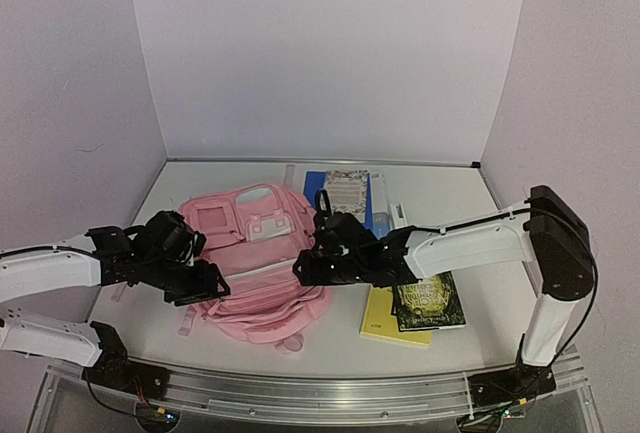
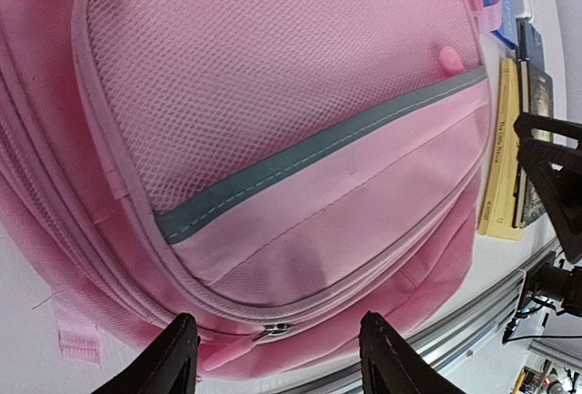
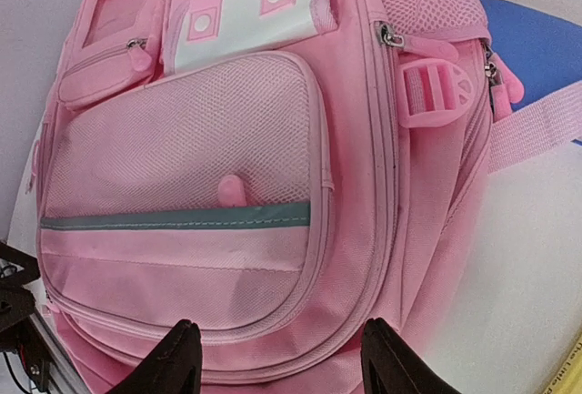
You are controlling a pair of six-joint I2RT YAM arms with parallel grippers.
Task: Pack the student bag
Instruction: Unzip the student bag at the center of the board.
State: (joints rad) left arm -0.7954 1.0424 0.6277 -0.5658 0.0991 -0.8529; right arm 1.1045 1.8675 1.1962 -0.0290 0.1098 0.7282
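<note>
White table (image 1: 452, 198) beneath pink student bag (image 1: 255, 258)

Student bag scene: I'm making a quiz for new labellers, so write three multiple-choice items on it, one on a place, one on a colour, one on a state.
1. In the top view, where does the yellow book lie relative to the student bag?
A) left of it
B) right of it
C) on top of it

2. What colour is the stripe across the bag's front?
A) grey
B) red
C) yellow

3. How is the right gripper?
A) shut on a strap
B) open and empty above the bag
C) shut on a book

Answers:
1 B, it shows past the bag's right edge.
2 A, a grey band crosses the pink fabric.
3 B, its jaws stand wide apart with only the bag's front below them.
</note>
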